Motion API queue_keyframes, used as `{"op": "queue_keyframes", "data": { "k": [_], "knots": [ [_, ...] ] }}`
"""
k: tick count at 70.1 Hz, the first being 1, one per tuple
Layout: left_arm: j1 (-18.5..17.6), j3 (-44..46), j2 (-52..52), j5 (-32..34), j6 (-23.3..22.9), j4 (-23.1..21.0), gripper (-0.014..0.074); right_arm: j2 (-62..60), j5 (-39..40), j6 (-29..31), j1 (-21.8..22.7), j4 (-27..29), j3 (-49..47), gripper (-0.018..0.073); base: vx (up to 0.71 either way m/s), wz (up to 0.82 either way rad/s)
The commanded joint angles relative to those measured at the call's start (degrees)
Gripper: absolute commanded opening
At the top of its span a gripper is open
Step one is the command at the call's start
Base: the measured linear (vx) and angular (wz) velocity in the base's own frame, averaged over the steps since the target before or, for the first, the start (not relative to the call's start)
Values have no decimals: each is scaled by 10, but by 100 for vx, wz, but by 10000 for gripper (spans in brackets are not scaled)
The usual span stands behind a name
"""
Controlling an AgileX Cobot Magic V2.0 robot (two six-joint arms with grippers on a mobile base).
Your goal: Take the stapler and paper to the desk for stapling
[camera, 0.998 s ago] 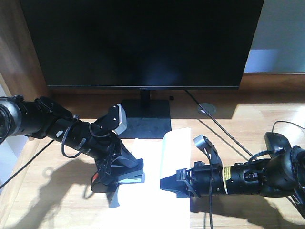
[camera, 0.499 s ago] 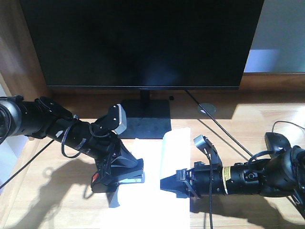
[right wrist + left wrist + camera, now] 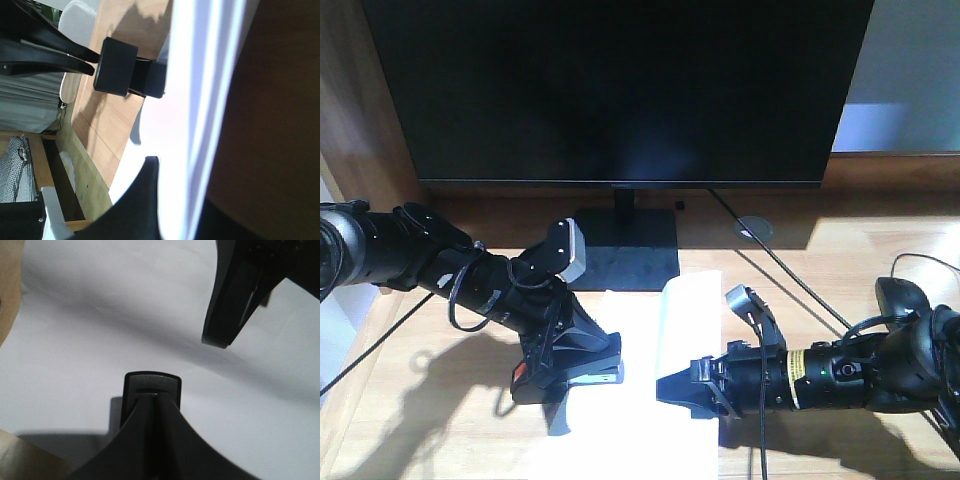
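Holding still, the right gripper [image 3: 672, 385] stays over the paper [image 3: 640, 350], its jaws looking closed. Opposite, the left gripper [image 3: 582, 372] clamps the black stapler [image 3: 567, 376], red patch showing, on the white sheet's left edge. Sunlit wood-grain desk [image 3: 820, 250]; dark monitor [image 3: 620, 90] behind.

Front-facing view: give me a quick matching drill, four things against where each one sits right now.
Things:
1. stapler
2. paper
3. monitor
4. right end effector

Places:
A. at the back of the desk, on a dark stand
B. between the two arms, its right part bent up off the desk
C. held by the left end effector over the sheet's left part
D. on the sheet's right part, pointing left

Pairs: 1-C, 2-B, 3-A, 4-D
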State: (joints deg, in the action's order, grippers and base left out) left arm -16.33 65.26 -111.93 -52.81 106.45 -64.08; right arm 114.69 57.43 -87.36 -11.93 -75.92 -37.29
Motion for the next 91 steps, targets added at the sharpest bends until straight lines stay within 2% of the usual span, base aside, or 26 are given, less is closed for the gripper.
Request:
{"op": "queue_keyframes", "data": {
  "k": [1,26,46,78,91],
  "knots": [
    [-4,13,18,-13,27,-30,-6,-22,33,4,0,4,-9,-2,0,0],
    [-13,13,-27,22,31,-22,-6,-22,33,4,0,4,-9,-2,0,0],
    [-13,12,-58,31,10,40,-6,-22,35,5,0,4,-9,-2,0,0],
    [-13,12,-56,24,9,46,-6,-22,36,5,0,4,-9,-2,0,0],
    [-13,12,-19,20,9,43,-6,-22,38,5,0,4,-9,-2,0,0]
  ]
}}
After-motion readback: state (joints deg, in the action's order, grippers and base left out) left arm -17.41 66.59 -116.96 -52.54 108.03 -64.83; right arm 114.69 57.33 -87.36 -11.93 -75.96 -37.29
